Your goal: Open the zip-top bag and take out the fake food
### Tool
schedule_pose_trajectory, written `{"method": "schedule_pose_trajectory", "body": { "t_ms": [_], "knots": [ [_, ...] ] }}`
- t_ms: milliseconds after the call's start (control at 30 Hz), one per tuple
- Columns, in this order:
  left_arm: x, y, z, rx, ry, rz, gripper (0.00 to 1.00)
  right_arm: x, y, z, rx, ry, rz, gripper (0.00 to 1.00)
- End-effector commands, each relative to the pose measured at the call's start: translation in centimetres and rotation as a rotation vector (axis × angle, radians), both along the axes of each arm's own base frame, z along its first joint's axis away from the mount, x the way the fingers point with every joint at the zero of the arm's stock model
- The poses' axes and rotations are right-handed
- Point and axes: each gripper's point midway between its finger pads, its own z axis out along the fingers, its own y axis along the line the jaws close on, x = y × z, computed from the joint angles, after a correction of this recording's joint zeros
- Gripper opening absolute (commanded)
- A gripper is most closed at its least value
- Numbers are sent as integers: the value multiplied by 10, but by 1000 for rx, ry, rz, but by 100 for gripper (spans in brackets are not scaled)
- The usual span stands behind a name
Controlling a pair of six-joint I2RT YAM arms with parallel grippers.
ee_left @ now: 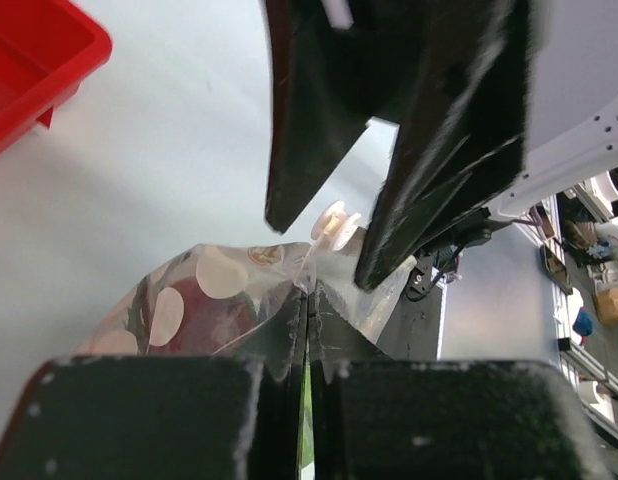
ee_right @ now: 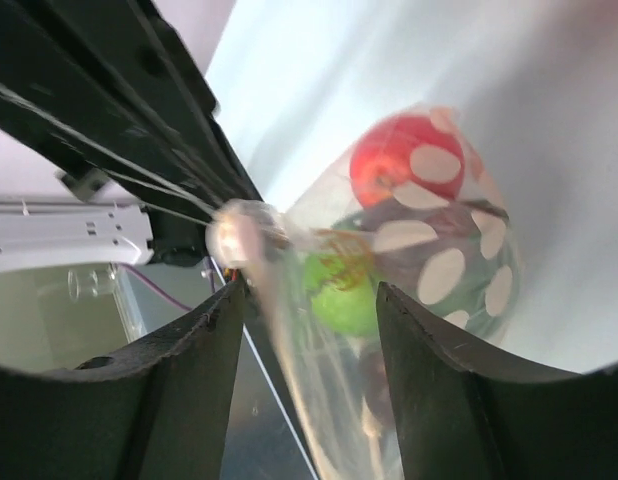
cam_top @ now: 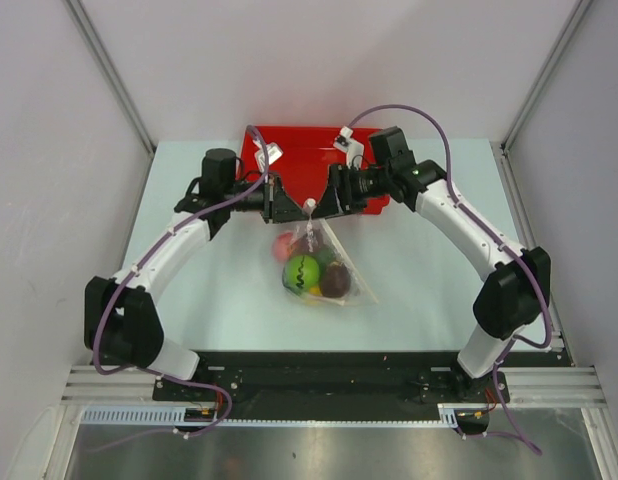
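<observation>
As the left gripper [ee_left: 307, 330] pinches the bag [cam_top: 321, 275] top toward the far edge, the right gripper [ee_right: 309, 300] (fingers wide) straddles it to tug.

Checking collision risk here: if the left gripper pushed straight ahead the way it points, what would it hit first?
Most likely the right gripper, open directly ahead, just beyond the zip-top bag edge that the left gripper pinches. The gap looks small, though depth is unclear.

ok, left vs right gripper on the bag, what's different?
The left gripper is shut, pinching the bag; the right gripper is open, bag top between its spread fingers. The left one reaches in from the left, the right one opposite. Both meet at the bag's top.
</observation>
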Motion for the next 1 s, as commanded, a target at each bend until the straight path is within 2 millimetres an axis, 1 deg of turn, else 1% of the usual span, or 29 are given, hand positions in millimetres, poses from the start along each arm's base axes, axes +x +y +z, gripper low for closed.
{"method": "schedule_pose_trajectory", "body": {
  "t_ms": [0, 33, 67, 133, 200, 300, 467, 533, 567, 667, 733, 833, 867, 933, 967],
  "knots": [
    [1, 7, -2, 41, 18, 63, 0, 18, 11, 30, 43, -87, -21, 59],
    [0, 7, -2, 44, 21, 66, 0, 17, 14, 32, 44, -96, -10, 59],
    [0, 8, -3, 47, 23, 73, 0, 17, 15, 39, 50, -119, -4, 59],
    [3, 10, 0, 53, 18, 100, 0, 16, 17, 42, 51, -146, 12, 60],
    [1, 10, 2, 51, 15, 101, 0, 17, 19, 43, 56, -149, 9, 60],
    [-2, 11, 5, 49, 2, 104, 0, 19, 23, 40, 60, -135, 17, 56],
    [-7, 12, 3, 46, 4, 87, 0, 23, 29, 38, 63, -141, 18, 52],
    [-9, 12, 2, 45, 5, 84, 0, 24, 31, 37, 64, -137, 20, 49],
    [-10, 12, 4, 42, -3, 84, 0, 25, 32, 37, 63, -138, 18, 46],
    [-10, 12, 3, 42, 0, 84, 0, 26, 37, 37, 69, -131, 28, 33],
    [-8, 13, 2, 44, 7, 98, 0, 24, 38, 36, 65, -127, 34, 31],
    [-2, 13, -2, 49, 44, 138, 0, 21, 39, 35, 61, -124, 42, 20],
    [-1, 13, -3, 44, 67, 157, 0, 20, 39, 33, 57, -122, 43, 13],
    [4, 14, -3, 39, 73, 190, 0, 18, 38, 32, 53, -122, 46, 3],
    [6, 14, -2, 34, 84, 208, 0, 17, 38, 32, 50, -124, 42, 0]
  ]
}}
